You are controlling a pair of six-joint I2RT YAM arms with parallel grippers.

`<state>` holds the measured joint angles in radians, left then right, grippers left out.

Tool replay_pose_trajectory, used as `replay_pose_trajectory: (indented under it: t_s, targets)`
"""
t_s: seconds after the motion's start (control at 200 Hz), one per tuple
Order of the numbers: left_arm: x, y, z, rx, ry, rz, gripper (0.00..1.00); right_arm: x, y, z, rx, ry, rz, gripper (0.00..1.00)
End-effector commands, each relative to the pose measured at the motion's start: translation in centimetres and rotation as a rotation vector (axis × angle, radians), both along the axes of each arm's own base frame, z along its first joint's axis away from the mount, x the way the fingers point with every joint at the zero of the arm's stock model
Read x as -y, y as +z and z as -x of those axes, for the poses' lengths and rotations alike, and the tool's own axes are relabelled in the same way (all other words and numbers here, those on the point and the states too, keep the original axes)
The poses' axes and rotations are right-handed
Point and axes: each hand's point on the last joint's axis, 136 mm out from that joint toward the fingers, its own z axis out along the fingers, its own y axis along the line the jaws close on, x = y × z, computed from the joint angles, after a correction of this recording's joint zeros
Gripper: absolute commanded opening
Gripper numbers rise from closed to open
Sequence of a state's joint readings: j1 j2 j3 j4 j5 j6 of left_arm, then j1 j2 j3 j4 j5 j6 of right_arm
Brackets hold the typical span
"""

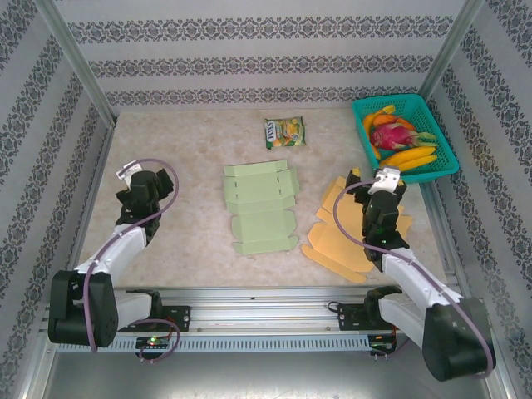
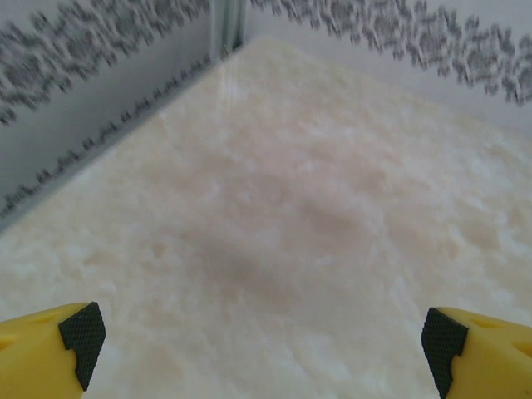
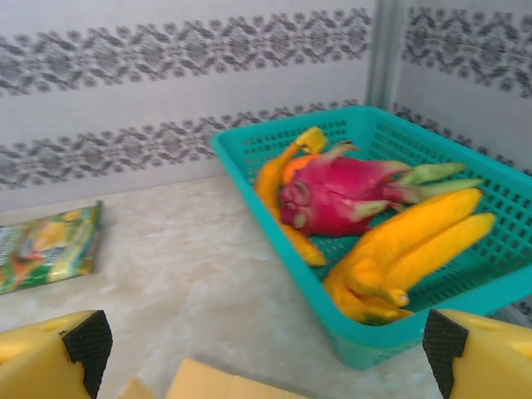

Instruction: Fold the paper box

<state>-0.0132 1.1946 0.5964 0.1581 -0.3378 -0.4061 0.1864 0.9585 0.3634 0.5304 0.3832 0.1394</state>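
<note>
From the near edge of the worktop (image 1: pixel 191 141), both arms are reaching out over the surface, already on the move. The left gripper (image 2: pixel 263 337) hangs over bare surface near the left edge, its jaws wide apart and holding nothing. The right gripper (image 3: pixel 266 341) hovers over the right part, its jaws equally spread and empty. It is directly above a loose pile of orange card cutouts (image 1: pixel 332 241) that looks like spare stock.

The thing to fold, a pale green box cutout (image 1: pixel 260 208), lies flat in the middle of the worktop, between the two arms and touching neither. That central spot should let both grippers get at it. No flap looks raised, so I judge the folding not yet begun.

Further back, toward the far edge, a snack packet (image 1: pixel 284 131) lies by itself. In the far right corner sits a teal basket (image 1: pixel 440 133) holding bananas (image 1: pixel 409 156) and a pink dragon fruit (image 1: pixel 389 133), well apart from the green cutout and probably not part of this job.
</note>
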Motion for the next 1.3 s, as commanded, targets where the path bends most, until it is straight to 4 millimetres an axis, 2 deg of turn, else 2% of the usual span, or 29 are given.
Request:
replay_pose_trajectory:
  t_s: [0.0,0.16,0.32,0.435,0.605,0.699,0.874,0.969,1.069,1.154,1.209,1.294]
  targets:
    - [4.1,0.6,-1.2,-0.035,-0.147,0.172,1.00,-2.4,0.9,0.6,-0.073,0.079,-0.100,0.98]
    - [10.9,0.8,-2.1,-0.124,-0.353,0.268,1.00,-6.7,1.2,1.9,-0.180,0.195,-0.112,0.98]
    - [18.0,-1.3,-1.6,-0.230,-0.511,0.202,1.00,-10.6,1.0,3.9,-0.227,0.317,-0.098,0.98]
    - [21.0,-2.7,-1.6,-0.276,-0.556,0.139,0.99,-12.5,0.2,4.7,-0.238,0.385,-0.102,0.98]
    - [22.6,-5.3,-2.9,-0.343,-0.576,0.136,0.94,-13.5,-0.5,4.8,-0.259,0.408,-0.105,0.98]
    - [23.4,-6.4,-3.6,-0.368,-0.592,0.140,0.85,-13.2,-0.5,4.8,-0.258,0.393,-0.095,0.98]
    - [23.6,-8.1,-4.9,-0.392,-0.588,0.106,0.72,-13.0,-0.5,4.9,-0.257,0.383,-0.093,0.98]
    - [23.4,-8.8,-5.4,-0.402,-0.567,0.085,0.61,-13.1,-0.6,4.8,-0.265,0.387,-0.091,0.98]
    - [23.1,-8.6,-5.9,-0.390,-0.553,0.069,0.42,-13.3,-0.7,4.8,-0.275,0.394,-0.089,0.98]
    - [23.5,-7.6,-6.1,-0.354,-0.572,0.076,0.14,-13.7,-0.7,4.8,-0.280,0.411,-0.094,0.98]
    - [23.6,-6.8,-6.1,-0.328,-0.580,0.078,0.01,-14.1,-0.7,4.9,-0.285,0.433,-0.092,0.98]
    - [23.1,-5.1,-6.0,-0.295,-0.581,0.057,0.00,-14.5,-0.8,4.7,-0.292,0.456,-0.076,0.98]
